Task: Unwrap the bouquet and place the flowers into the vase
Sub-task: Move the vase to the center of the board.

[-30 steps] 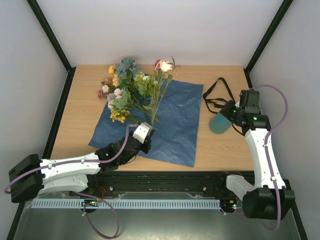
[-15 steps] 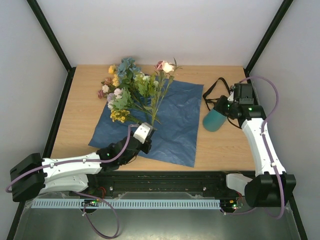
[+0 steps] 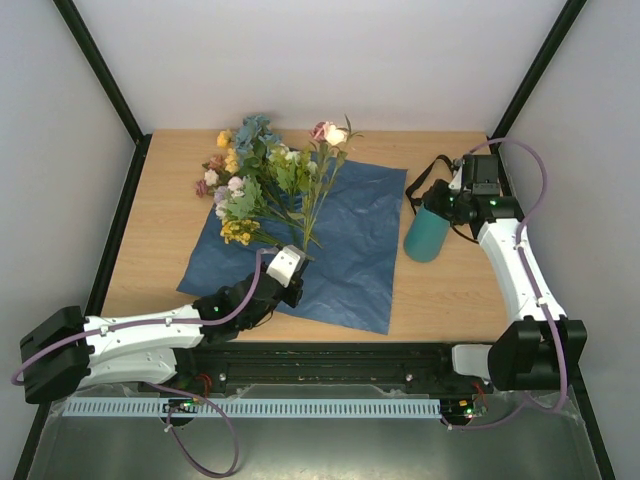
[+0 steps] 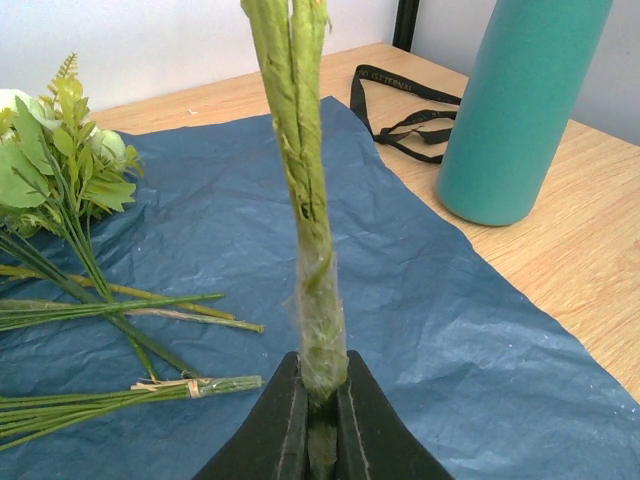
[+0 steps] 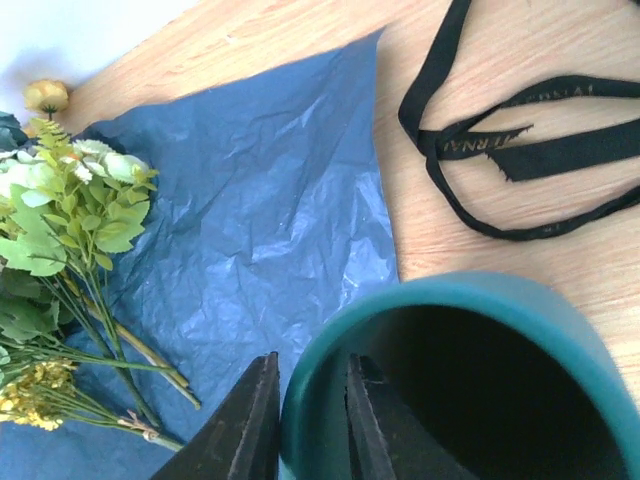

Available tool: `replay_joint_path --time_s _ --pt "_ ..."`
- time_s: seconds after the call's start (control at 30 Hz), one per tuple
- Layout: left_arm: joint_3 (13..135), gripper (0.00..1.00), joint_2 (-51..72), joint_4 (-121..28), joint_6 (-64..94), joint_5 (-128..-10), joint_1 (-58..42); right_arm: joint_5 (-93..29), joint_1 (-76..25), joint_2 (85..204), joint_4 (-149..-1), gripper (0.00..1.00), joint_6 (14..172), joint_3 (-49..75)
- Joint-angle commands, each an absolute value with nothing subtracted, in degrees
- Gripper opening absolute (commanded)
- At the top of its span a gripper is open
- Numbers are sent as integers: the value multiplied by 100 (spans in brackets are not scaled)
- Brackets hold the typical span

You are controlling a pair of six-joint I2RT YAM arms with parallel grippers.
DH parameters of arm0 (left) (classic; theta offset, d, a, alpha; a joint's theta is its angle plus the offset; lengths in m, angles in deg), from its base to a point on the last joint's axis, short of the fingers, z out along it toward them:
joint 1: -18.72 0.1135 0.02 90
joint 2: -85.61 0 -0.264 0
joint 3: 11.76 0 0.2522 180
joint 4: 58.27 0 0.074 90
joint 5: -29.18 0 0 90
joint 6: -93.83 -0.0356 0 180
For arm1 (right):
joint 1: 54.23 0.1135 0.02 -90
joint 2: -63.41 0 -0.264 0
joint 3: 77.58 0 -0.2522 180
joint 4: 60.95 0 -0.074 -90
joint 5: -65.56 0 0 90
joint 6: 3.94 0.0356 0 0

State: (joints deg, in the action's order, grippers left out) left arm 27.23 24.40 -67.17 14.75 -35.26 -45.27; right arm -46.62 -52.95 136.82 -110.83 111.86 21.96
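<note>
**Change:** One second earlier the teal cylindrical vase (image 3: 428, 233) hung tilted in the right end effector (image 3: 447, 200). It now stood upright on the pale wooden worktop (image 3: 450, 290), just beside the right edge of the flat dark-blue paper sheet (image 3: 350, 250). The right arm had swung inward with it.

**Right end effector:** Its fingers (image 5: 245, 420) stood astride the vase rim, one outside and one inside. Whether they pressed the wall could not be told.

**Left end effector:** The left end effector (image 4: 320, 385) was clenched on a green artificial flower stem (image 4: 300, 150). The other mixed artificial flowers (image 3: 265, 180) lay on the sheet.

**Writing:** The long black ribbon (image 5: 520, 150) behind the vase bore lettering, partly legible as "ETERNAL".
</note>
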Motion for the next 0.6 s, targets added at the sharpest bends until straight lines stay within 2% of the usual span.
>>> replay_joint_path --time_s 0.0,0.23,0.37,0.57 --pt "2851 2 2527 -6789 1456 -3462 -4562 -4386 -5269 13596 -10873 21 11148 2009" --pt "2759 2 2607 -6919 1466 -3553 -4562 -4168 -5220 13230 -10739 43 11344 1888" --pt "2615 2 2690 -7172 1488 -3750 -4555 -4227 -4826 12807 -10309 55 11464 2042" --pt "2466 2 2795 -7416 1592 -4021 -4518 -4694 -3996 12232 -9189 53 11705 2574"
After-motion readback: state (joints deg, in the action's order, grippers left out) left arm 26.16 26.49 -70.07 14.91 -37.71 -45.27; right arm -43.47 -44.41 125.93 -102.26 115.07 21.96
